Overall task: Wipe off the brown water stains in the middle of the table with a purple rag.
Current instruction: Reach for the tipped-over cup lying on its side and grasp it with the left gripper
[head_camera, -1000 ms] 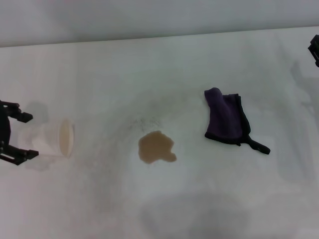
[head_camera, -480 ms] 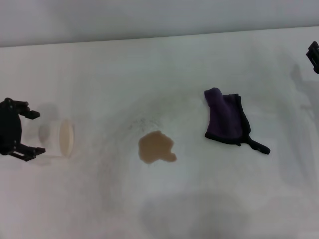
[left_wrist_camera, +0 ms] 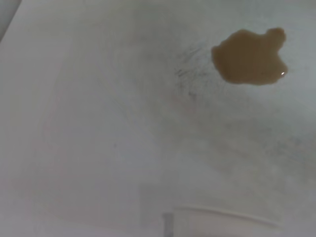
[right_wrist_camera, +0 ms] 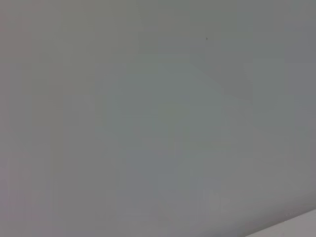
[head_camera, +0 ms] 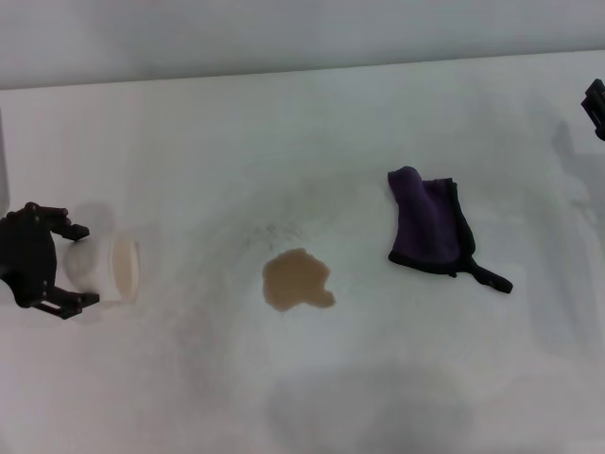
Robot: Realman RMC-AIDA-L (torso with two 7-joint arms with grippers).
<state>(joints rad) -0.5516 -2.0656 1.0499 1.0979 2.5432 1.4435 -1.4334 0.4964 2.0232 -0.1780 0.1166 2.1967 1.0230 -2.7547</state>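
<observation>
While the brown water stains [head_camera: 297, 281] sit mid-table [head_camera: 284, 388], the purple rag [head_camera: 428, 229] lies well apart to their right. The left gripper [head_camera: 77, 266], fingers spread, straddles a tipped paper cup [head_camera: 106, 269]; the right gripper [head_camera: 595, 106] sits at the far right edge.

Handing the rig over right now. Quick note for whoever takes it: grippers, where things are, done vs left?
Left gripper: open, fingers either side of a paper cup lying on its side at the table's left.
Right gripper: at the far right edge, holding nothing visible.
Purple rag: lying right of centre, untouched.
Brown water stains: mid-table, unwiped.
Done: nothing. Left: pick up rag, wipe stain.
</observation>
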